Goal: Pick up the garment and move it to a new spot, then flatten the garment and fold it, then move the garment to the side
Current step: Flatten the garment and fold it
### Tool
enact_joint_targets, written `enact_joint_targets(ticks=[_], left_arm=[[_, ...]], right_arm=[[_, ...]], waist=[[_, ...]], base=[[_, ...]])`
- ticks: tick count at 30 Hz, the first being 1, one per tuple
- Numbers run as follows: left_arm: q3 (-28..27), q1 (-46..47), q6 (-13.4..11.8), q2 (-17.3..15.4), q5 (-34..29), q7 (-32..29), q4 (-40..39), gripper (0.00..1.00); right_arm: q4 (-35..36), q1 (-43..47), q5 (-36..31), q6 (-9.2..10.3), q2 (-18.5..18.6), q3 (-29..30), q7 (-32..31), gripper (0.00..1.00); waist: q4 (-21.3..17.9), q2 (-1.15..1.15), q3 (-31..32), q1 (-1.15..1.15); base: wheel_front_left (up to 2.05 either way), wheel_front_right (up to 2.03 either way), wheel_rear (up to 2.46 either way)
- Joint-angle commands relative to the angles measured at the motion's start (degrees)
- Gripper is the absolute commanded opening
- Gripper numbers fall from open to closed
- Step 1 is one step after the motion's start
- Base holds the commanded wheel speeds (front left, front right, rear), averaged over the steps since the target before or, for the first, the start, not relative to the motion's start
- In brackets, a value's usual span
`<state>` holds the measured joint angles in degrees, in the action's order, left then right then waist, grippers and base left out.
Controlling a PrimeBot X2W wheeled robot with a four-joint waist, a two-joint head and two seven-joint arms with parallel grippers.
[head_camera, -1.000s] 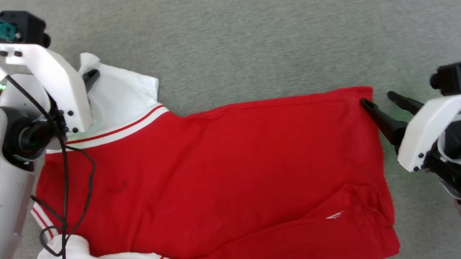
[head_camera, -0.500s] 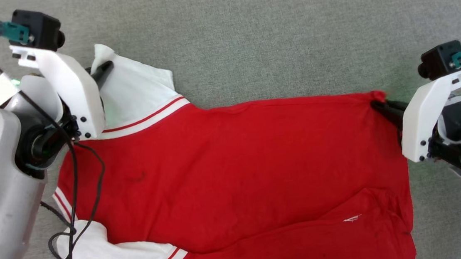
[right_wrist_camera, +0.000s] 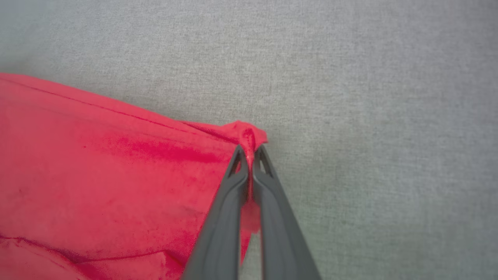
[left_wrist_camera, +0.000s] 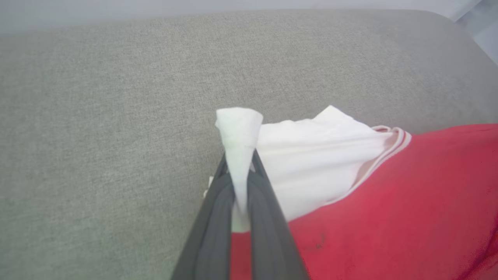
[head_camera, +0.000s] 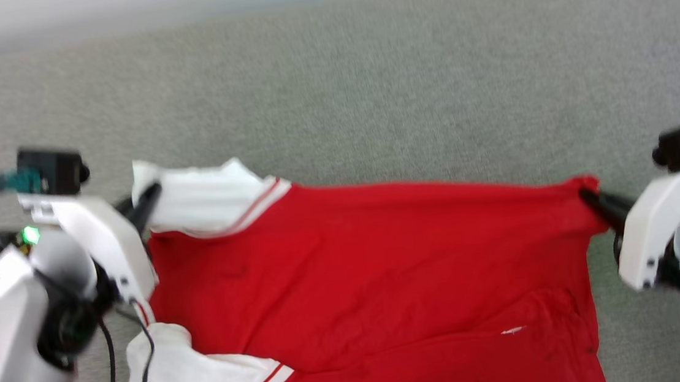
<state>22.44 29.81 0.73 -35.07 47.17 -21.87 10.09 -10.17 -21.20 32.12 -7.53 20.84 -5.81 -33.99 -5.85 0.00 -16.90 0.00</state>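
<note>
On garment [head_camera: 383, 261] hem, right gripper [right_wrist_camera: 251, 149] — now clamped

the grey woven surface [head_camera: 403, 68] bears the red-and-white garment [head_camera: 384, 273], spread across it.

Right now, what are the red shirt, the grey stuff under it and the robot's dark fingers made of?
The garment looks like soft, matte knit cloth: it bunches and creases where pinched. The grey surface looks like woven upholstery fabric, with a speckled weave. The fingers of the right gripper look like smooth plastic or rubber; I can't tell which.
</note>
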Motion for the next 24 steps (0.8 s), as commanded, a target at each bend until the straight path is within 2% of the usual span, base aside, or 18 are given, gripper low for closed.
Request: enact_joint_targets(ticks=[1, 8, 15, 19, 24], left_arm=[[-0.21, -2.68, -0.59, -0.19, 0.28, 0.98, -1.01, 0.00], [-1.24, -15.27, -4.43, -0.56, 1.44, 4.57, -6.04, 0.00], [-1.43, -26.83, -7.67, 0.59, 3.12, 7.29, -8.80, 0.00], [-0.37, -30.96, -8.23, 2.05, 3.88, 8.16, -8.36, 0.00], [0.97, -32.10, -7.17, 4.84, 5.12, 9.09, -4.86, 0.00]], right_arm=[[0.54, 2.38, -0.52, 0.09, -0.48, 0.69, 0.56, 0.00], [2.45, 11.34, -0.71, 0.09, -3.56, 3.23, 2.47, 0.00], [1.58, 17.75, -1.54, 0.09, -6.62, 4.90, 5.77, 0.00], [0.42, 20.11, -1.56, 0.08, -8.45, 6.17, 8.18, 0.00], [-1.96, 22.60, -1.79, 0.07, -10.51, 7.32, 11.11, 0.00]], waist=[[1.10, 0.00, 2.91, 0.00], [2.45, 0.00, 6.93, 0.00], [3.02, 0.00, 9.91, 0.00], [3.30, 0.00, 10.53, 0.00], [3.80, 0.00, 10.82, 0.00]], base=[[0.00, 0.00, 0.00], [0.00, 0.00, 0.00], [0.00, 0.00, 0.00], [0.00, 0.00, 0.00], [0.00, 0.00, 0.00]])
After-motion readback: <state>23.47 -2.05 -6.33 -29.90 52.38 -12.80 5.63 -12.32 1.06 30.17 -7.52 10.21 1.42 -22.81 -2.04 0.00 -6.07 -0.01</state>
